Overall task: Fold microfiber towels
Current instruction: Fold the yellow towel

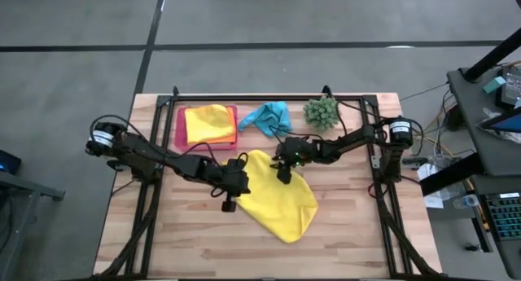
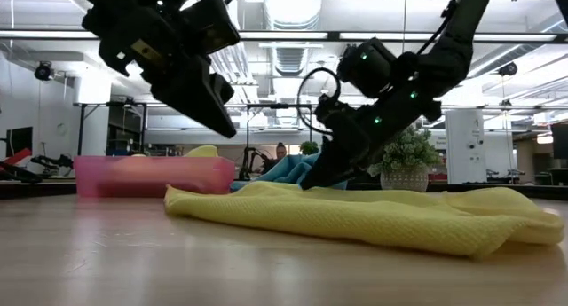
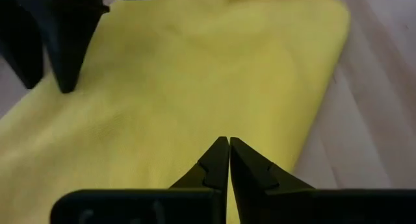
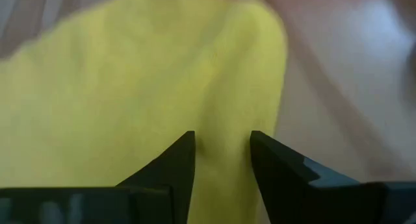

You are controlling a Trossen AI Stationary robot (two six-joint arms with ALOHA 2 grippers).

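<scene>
Yellow towel lies under parted right fingers.

Yellow towel: soft matt cloth, fine waffle-like weave. Turquoise towel: matt cloth, crumpled. Table: pale wood planks, smooth, slight sheen. Pink tray: translucent plastic. Gripper fingers: dark, smooth, matt plastic look.
</scene>
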